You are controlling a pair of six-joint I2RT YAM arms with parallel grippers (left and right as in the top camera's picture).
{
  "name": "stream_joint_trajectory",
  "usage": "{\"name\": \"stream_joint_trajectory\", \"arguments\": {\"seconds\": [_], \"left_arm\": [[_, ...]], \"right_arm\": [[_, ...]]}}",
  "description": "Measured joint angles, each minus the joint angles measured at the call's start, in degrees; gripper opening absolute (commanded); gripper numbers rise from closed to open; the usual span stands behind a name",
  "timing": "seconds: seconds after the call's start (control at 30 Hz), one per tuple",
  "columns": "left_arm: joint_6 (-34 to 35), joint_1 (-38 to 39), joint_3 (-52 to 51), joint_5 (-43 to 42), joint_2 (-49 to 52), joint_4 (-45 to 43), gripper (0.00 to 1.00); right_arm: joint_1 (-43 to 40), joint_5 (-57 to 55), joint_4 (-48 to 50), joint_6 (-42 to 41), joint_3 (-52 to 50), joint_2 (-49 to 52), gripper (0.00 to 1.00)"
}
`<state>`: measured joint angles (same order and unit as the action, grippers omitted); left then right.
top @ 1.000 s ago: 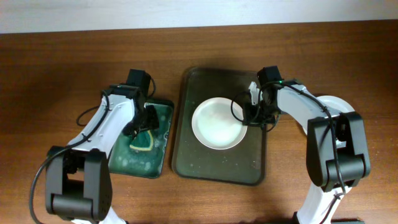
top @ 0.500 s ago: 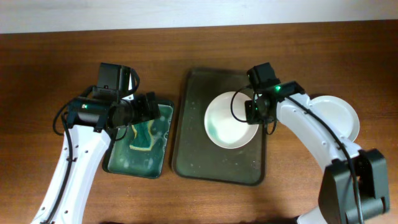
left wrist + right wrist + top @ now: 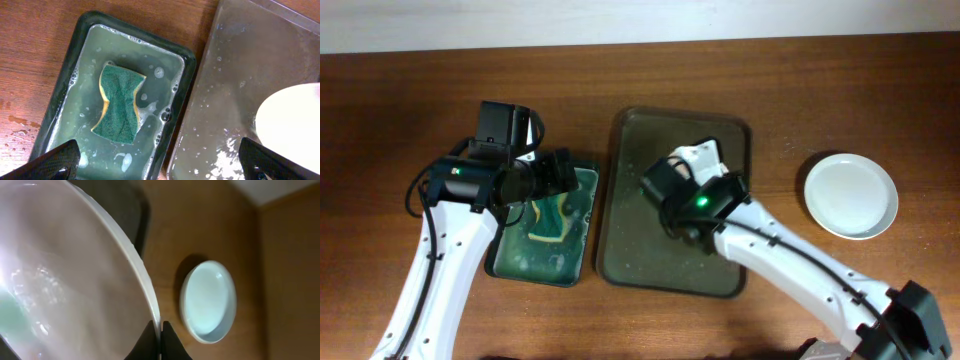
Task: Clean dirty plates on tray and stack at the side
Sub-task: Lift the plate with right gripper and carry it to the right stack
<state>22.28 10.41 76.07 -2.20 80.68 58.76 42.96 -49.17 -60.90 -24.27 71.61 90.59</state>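
Observation:
My right gripper (image 3: 160, 330) is shut on the rim of a wet white plate (image 3: 65, 270), which fills the left of the right wrist view and looks tilted. In the overhead view the right gripper (image 3: 670, 190) is over the dark tray (image 3: 620, 240) and the arm hides most of this plate. The left wrist view shows the plate's edge (image 3: 295, 125) over the tray (image 3: 240, 75). My left gripper (image 3: 160, 165) is open and empty above the green sponge (image 3: 119, 102) in the soapy basin (image 3: 60, 95). It also shows in the overhead view (image 3: 555, 175).
A second white plate (image 3: 851, 195) lies alone on the wooden table to the right of the tray, also in the right wrist view (image 3: 207, 302). The basin (image 3: 515, 262) with the sponge (image 3: 552, 218) sits just left of the tray. The tray is wet.
My right arm has swung left across the tray with the plate, uncovering the plate on the table at the right. My left gripper rose off the sponge a second ago and has held still since.

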Motion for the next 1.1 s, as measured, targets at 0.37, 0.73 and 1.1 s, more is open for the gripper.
{"name": "stream_joint_trajectory", "arguments": {"seconds": [0.37,0.73,1.1], "left_arm": [[0.0,0.0,0.0,0.0,0.0,0.0,1.0],[0.0,0.0,0.0,0.0,0.0,0.0,0.99],[0.0,0.0,0.0,0.0,0.0,0.0,0.99]], "right_arm": [[12.3,-19.9,-0.8,-0.6,0.0,0.0,0.04],[12.5,-21.5,-1.3,-0.6,0.0,0.0,0.04],[12.5,-21.5,-1.3,-0.6,0.0,0.0,0.04]]}}
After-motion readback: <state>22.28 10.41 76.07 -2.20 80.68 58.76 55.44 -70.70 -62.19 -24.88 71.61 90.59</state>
